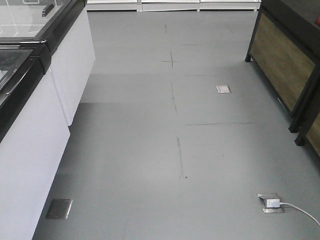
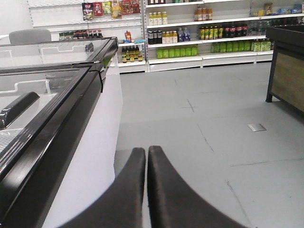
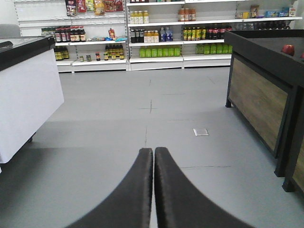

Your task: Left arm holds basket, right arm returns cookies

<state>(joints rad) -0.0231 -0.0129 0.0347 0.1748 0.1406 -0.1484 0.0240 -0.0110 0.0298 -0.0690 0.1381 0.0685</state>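
Note:
The basket and the cookies box are out of view in all three views. My left gripper [image 2: 147,150] is shut and empty, its two black fingers pressed together, pointing over the grey floor beside a white chest freezer [image 2: 92,142]. My right gripper [image 3: 153,151] is also shut and empty, pointing down the aisle over the grey floor. Neither gripper shows in the front view.
White chest freezers with black-framed glass lids [image 1: 30,125] line the left side. Wood-panelled black display stands [image 1: 287,65] [image 3: 261,95] line the right. Stocked shelves of bottles [image 3: 156,42] stand at the aisle's far end. A white charger with cable [image 1: 274,202] and metal floor plates [image 1: 223,89] lie on the floor.

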